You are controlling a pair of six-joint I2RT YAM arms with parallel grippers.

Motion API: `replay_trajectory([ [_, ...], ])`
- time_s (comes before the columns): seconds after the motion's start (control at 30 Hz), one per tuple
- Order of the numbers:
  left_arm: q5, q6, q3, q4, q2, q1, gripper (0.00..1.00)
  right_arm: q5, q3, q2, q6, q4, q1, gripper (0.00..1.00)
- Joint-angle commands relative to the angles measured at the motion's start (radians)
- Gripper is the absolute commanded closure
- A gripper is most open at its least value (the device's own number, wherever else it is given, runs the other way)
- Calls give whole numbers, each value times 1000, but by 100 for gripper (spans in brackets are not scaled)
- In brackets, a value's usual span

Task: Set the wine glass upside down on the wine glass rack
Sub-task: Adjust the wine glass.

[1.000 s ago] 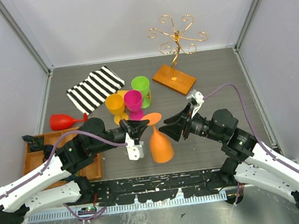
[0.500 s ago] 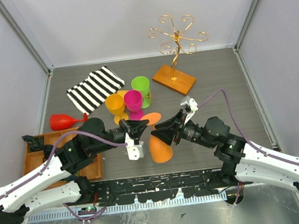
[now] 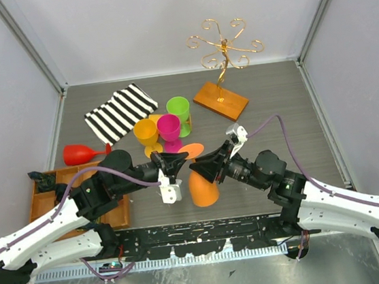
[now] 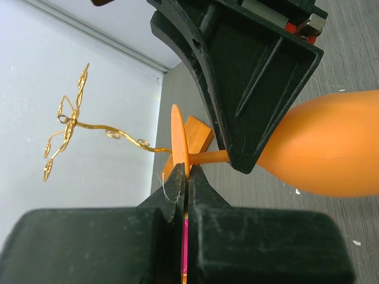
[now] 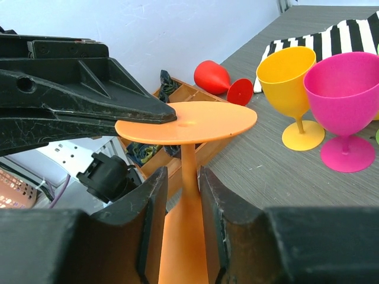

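Note:
An orange wine glass (image 3: 204, 190) hangs upside down over the table, foot uppermost. My left gripper (image 3: 181, 156) is shut on the rim of its flat foot (image 4: 179, 139), seen as a thin orange edge between the left gripper's (image 4: 186, 173) jaws. My right gripper (image 3: 202, 167) straddles the thin stem (image 5: 188, 163) just below the foot. The right gripper's (image 5: 182, 175) jaws stand narrowly apart, a sliver of space showing beside the stem. The gold wire wine glass rack (image 3: 224, 47) stands on its wooden base (image 3: 220, 100) at the back right, and the rack (image 4: 76, 121) also shows in the left wrist view.
Yellow (image 3: 146, 132), magenta (image 3: 169, 128) and green (image 3: 179, 108) glasses stand upright mid-table. A red glass (image 3: 84, 153) lies on its side at the left. A striped cloth (image 3: 120, 112) lies behind it. A compartmented wooden tray (image 3: 57, 198) sits under my left arm.
My right gripper has moved left to the glass and its jaws have narrowed around the stem. The left gripper has kept its hold on the foot without moving.

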Motion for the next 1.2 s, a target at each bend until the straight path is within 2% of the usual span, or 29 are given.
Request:
replay_trajectory([
  [0.0,3,7,-13,22,-13,-2,100,8,6,16,-4,66,10,66],
  [0.17,3,7,-15,22,-11,-1,100,-4,9,42,-2,79,10,67],
  [0.43,1,7,-15,22,-8,-2,100,10,4,36,-2,83,10,83],
  [0.6,3,7,-15,22,-7,-1,100,25,-1,29,6,80,10,99],
  [0.7,6,4,-15,22,-7,0,100,45,4,26,16,68,10,100],
  [0.9,7,-6,-20,31,-11,-3,77,57,16,20,21,47,9,100],
  [1.03,8,-11,-26,44,-16,-1,65,64,24,14,21,38,10,100],
  [1.17,10,-20,-30,52,-19,-1,60,86,33,6,18,9,9,100],
])
